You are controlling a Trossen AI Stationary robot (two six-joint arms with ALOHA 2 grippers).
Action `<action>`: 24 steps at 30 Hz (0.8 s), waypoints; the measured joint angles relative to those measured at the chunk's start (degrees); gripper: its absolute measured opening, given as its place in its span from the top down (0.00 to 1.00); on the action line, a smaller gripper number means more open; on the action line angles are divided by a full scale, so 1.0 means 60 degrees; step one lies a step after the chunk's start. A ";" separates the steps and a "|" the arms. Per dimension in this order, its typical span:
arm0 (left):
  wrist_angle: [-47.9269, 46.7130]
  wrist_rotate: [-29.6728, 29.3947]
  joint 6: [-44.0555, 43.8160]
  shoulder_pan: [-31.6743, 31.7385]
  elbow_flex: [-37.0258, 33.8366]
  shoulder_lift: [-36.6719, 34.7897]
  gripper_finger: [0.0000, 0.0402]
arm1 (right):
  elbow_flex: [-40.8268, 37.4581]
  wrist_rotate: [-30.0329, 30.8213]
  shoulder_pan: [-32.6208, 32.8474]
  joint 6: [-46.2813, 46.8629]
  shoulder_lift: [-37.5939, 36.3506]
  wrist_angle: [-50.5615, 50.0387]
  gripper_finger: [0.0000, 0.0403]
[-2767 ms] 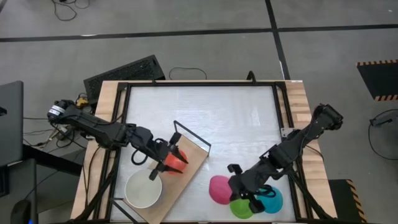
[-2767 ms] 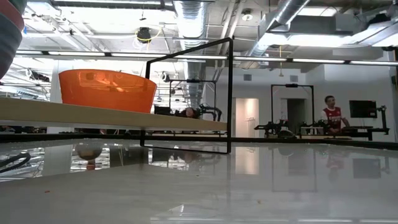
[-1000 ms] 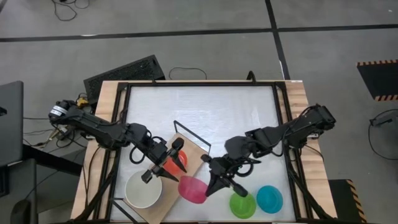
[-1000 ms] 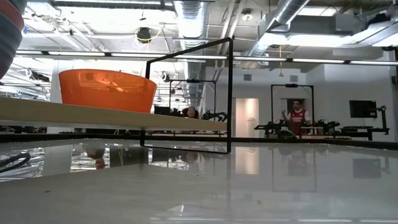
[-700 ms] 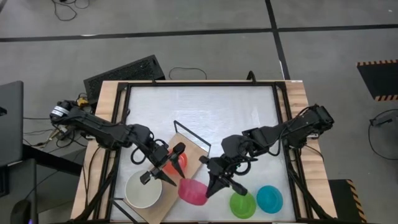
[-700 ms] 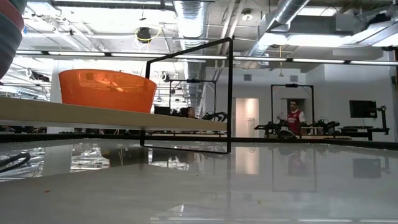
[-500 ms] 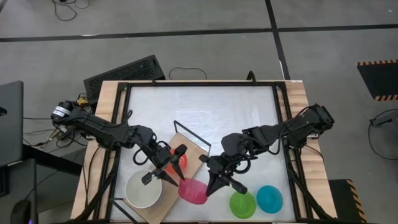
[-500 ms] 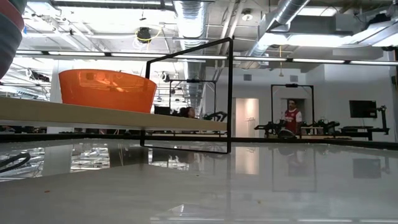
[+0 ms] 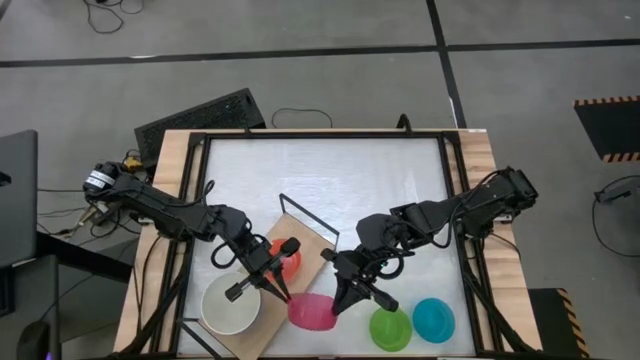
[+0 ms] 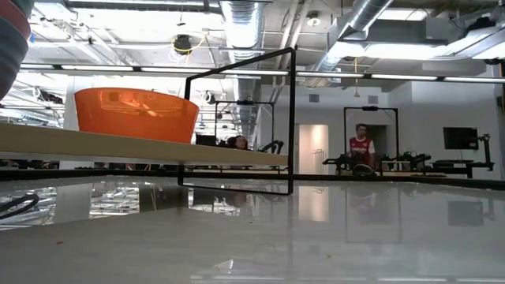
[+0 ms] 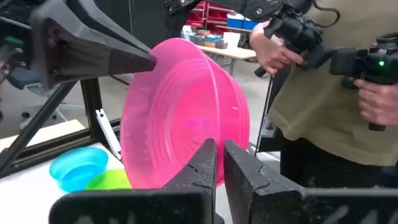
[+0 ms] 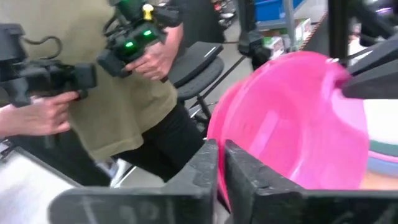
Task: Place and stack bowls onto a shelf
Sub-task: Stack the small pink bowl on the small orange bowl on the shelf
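The high view looks straight down on the whole table (image 9: 330,180), both arms included. The low view sits at tabletop height, facing level across the table into the room, close to the shelf (image 10: 118,144). Each wrist view looks forward past its own fingers at very close range. Both wrist views share the magenta bowl (image 11: 186,112), seen from opposite sides between the left gripper (image 11: 216,163) and right gripper (image 12: 219,162). High and low views share the shelf and red bowl (image 10: 136,114).
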 joint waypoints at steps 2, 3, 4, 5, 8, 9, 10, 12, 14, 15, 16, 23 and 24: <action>-0.0044 -0.0088 -0.0003 0.0000 0.0000 0.0000 1.00 | 0.0000 0.0133 -0.0035 0.0007 0.0000 0.0037 0.85; -0.0072 -0.0112 -0.0012 0.0006 0.0000 0.0003 1.00 | 0.0000 0.0134 -0.0047 0.0009 0.0000 0.0027 0.83; -0.0091 -0.0147 -0.0055 0.0010 0.0000 0.0005 1.00 | 0.0000 0.0167 -0.0067 0.0012 0.0000 0.0022 0.82; -0.0090 -0.0194 -0.0143 0.0009 0.0000 0.0007 1.00 | 0.0000 0.0206 -0.0097 0.0017 0.0000 0.0031 0.81; -0.0159 -0.0384 -0.0346 0.0008 0.0000 0.0007 1.00 | 0.0000 0.0433 -0.0189 0.0340 0.0000 0.0077 0.79; -0.0258 -0.0434 -0.0389 0.0011 0.0000 0.0007 1.00 | 0.0000 0.0429 -0.0238 0.0479 0.0000 0.0102 0.79; -0.0357 -0.0440 -0.0439 0.0015 0.0000 0.0007 1.00 | 0.0000 0.0419 -0.0290 0.0518 0.0000 0.0148 0.78; -0.0540 -0.0451 -0.0561 0.0012 0.0000 0.0007 1.00 | 0.0000 0.0416 -0.0365 0.0533 0.0000 0.0359 0.75; -0.0751 -0.0521 -0.0662 0.0011 0.0004 0.0007 1.00 | -0.0003 0.0416 -0.0437 0.0537 -0.0104 0.0386 0.71; -0.0860 -0.0576 -0.0668 0.0015 0.0008 0.0007 1.00 | -0.0011 0.0416 -0.0472 0.0537 -0.0145 0.0374 0.69; -0.0942 -0.0613 -0.0670 0.0015 0.0015 -0.0006 1.00 | -0.0011 0.0416 -0.0502 0.0537 -0.0183 0.0385 0.67; -0.2048 -0.1749 -0.0852 0.0016 -0.0006 -0.0197 1.00 | 0.0017 0.0299 -0.0635 0.0550 -0.0931 0.0375 0.53; -0.2371 -0.2077 -0.0942 0.0031 0.0002 -0.0307 1.00 | 0.0015 0.0302 -0.0634 0.0635 -0.1003 0.0431 0.52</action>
